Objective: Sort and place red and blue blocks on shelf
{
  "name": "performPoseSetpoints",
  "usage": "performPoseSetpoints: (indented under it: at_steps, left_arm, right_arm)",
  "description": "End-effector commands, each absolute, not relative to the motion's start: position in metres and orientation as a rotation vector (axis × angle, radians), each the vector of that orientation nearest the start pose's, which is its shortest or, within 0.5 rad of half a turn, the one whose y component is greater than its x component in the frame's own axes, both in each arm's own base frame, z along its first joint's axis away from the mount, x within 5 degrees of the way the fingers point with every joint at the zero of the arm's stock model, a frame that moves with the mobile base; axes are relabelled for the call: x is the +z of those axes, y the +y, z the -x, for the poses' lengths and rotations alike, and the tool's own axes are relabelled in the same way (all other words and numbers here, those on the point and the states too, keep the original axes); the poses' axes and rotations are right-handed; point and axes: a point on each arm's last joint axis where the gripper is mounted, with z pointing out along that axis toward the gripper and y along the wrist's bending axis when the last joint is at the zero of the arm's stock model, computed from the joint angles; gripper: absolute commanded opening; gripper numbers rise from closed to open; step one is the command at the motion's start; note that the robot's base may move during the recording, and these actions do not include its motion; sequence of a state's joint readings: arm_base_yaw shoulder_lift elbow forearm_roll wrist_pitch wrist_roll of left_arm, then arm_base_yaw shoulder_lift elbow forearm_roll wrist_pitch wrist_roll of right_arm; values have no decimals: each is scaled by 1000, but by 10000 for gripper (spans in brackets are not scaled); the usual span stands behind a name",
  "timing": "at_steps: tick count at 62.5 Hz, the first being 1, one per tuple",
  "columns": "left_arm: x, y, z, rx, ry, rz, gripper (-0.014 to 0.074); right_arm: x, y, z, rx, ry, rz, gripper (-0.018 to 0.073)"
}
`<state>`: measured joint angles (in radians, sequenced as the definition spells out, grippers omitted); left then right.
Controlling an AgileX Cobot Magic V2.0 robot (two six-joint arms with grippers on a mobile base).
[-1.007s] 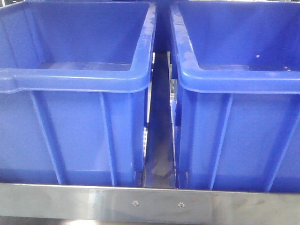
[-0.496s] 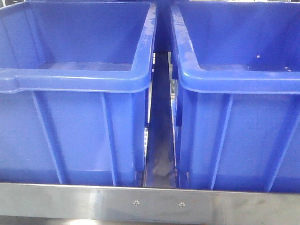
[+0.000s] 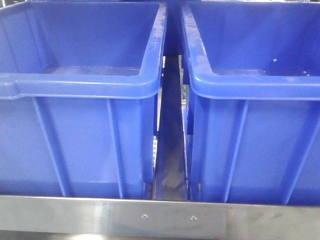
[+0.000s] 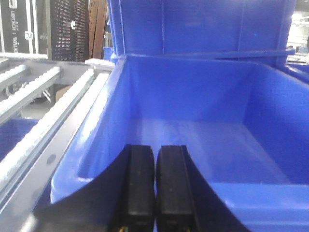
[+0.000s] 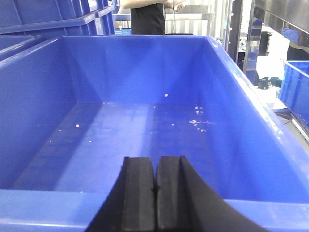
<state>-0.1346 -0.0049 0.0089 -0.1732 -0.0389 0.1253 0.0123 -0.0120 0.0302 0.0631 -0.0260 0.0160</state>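
Along the front edge of the shelf (image 3: 75, 216) runs a flat steel beam with 2 small screws (image 3: 144, 216), and 2 big blue bins sit side by side right behind it, probably parked there so an arm can reach over the beam and drop things in. The left bin (image 3: 75, 135) fills the left half of the front view, and a narrow gap with bare steel floor separates it from the right bin (image 3: 255, 145).

The left claw (image 4: 155, 186) hangs short of the near rim of the left bin, pointing into it. Its 2 black pads are pressed almost together with only a thin slit between them, and nothing is caught there. To its left, white roller tracks (image 4: 46, 125) run along the shelf's side edge. The floor of this bin shows no block.

The right claw (image 5: 155, 188) sits the same way short of the near rim of the right bin, pads touching, gripping nothing. That bin holds only a few pale specks (image 5: 198, 122) on its floor. A person in a dark shirt (image 5: 148, 17) stands beyond its far wall.

Neither the red nor the blue block appears in any view, so where they lie cannot be told. With both claws closed and empty, my guess is that no block is in transit right now; a pick would need the claws to open first
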Motion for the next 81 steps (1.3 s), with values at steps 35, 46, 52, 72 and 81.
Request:
performPoseSetpoints:
  at_steps: [35, 46, 52, 72, 81]
  left_arm:
    - [203, -7, -56, -159, 1447, -48, 127]
    - [203, -7, -56, -159, 1447, -48, 127]
    - [203, -7, -56, -159, 1447, -48, 127]
    - [203, -7, -56, -159, 1447, -48, 126]
    - [203, -7, -56, -159, 1447, -48, 126]
  right_arm:
    - [223, 0, -52, 61, 1341, -41, 44]
    - [223, 0, -52, 61, 1341, -41, 44]
    - [223, 0, -52, 61, 1341, -41, 44]
    - [223, 0, -52, 61, 1341, -41, 44]
    - [223, 0, -52, 61, 1341, -41, 44]
